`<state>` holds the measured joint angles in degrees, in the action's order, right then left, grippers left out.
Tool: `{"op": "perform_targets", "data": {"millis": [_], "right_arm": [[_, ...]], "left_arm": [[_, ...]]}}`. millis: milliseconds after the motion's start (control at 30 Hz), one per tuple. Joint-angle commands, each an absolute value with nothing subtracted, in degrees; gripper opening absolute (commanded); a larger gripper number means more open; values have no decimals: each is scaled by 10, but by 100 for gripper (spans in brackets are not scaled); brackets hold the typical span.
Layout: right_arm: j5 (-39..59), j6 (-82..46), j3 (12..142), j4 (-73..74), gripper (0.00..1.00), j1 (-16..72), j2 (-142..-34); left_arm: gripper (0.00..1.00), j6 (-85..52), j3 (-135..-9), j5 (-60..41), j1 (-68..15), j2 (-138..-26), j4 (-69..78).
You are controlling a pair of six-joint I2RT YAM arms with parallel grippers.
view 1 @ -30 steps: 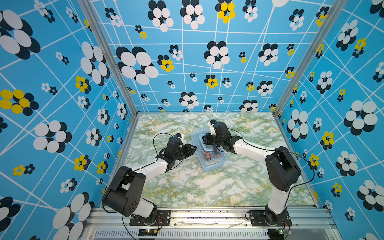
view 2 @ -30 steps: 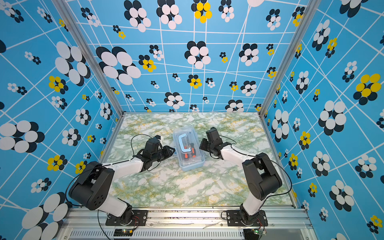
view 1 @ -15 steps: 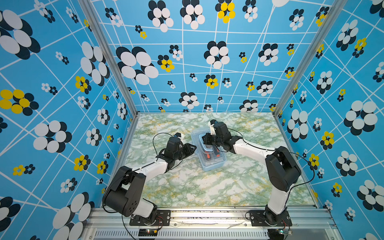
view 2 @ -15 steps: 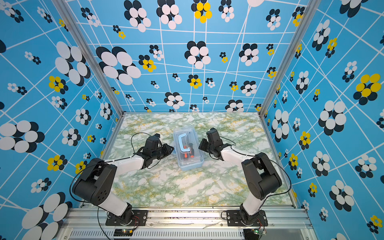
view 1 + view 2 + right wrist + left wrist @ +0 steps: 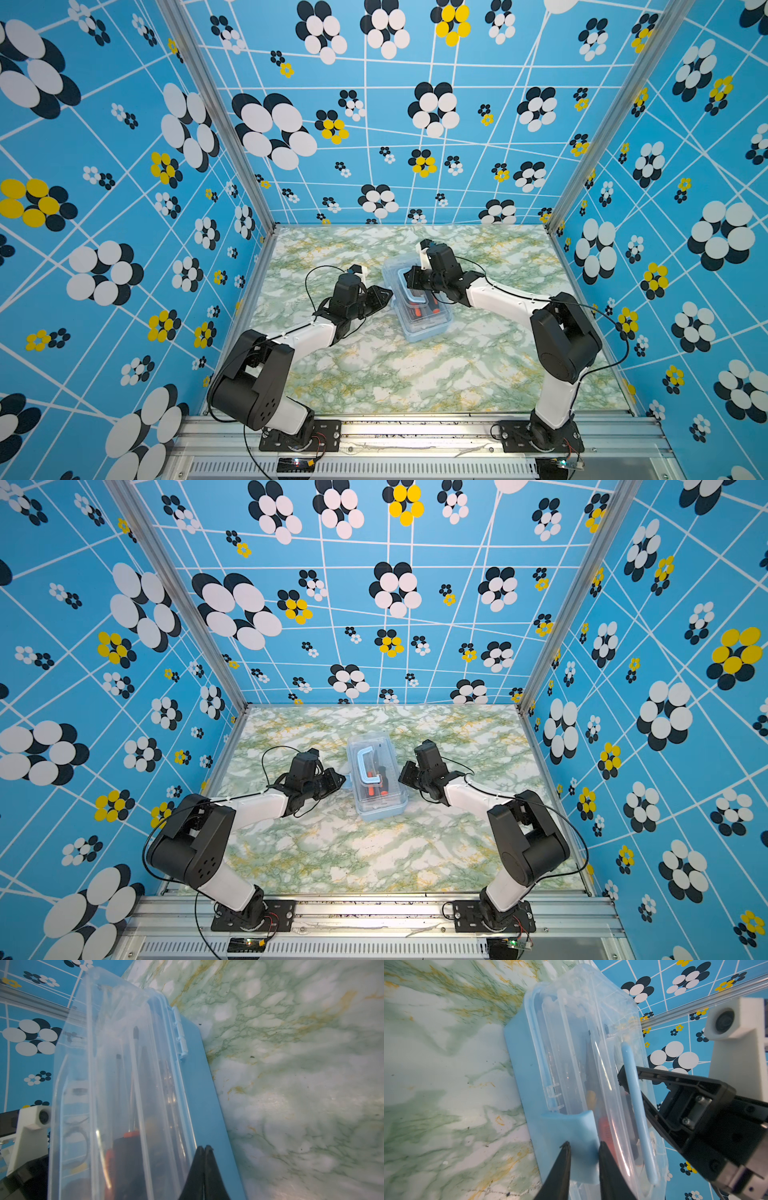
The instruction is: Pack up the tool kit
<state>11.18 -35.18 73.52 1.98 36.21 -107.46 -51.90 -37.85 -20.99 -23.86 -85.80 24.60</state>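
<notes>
- While the clear lid [image 5: 124, 1043] lies down over the tools, we judge the step in hand to be fastening the rectangular translucent light-blue plastic box [image 5: 382, 810]. It sits about the middle of the green-veined marble-patterned desk [image 5: 374, 854], a little toward the far edge and clear of every corner.
- At one long side of the box, the left gripper [image 5: 582, 1145] has its jaws a little apart. Its tips rest against the flat blue latch flap [image 5: 571, 1130]; we cannot tell whether they pinch it.
- On the opposite long side, the right gripper [image 5: 204, 1148] has its jaws fully together and holds nothing. Its tips sit at the lid's rim, along from the small pale-blue hinge [image 5: 180, 1041].
- The next move, in our judgement, calls for pressing the flap flat against the box wall until it catches, while the other arm braces the lid; the light box could slide.
- Counted: one box, one lid, one curved blue carrying handle [image 5: 360, 764], one latch flap in view, one hinge in view and two grippers. At least two orange-and-black screwdrivers [image 5: 372, 791] show inside the box. We cannot count the other tools through the plastic.
</notes>
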Motion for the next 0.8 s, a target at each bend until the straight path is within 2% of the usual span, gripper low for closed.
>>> {"op": "perform_targets", "data": {"millis": [0,767], "right_arm": [[141,-338,692,-131,0,381,-1155],[142,-342,698,-139,0,382,-1159]], "left_arm": [[24,-525,-366,-212,-246,-872,264],[32,-516,-341,-212,-270,-879,256]]}}
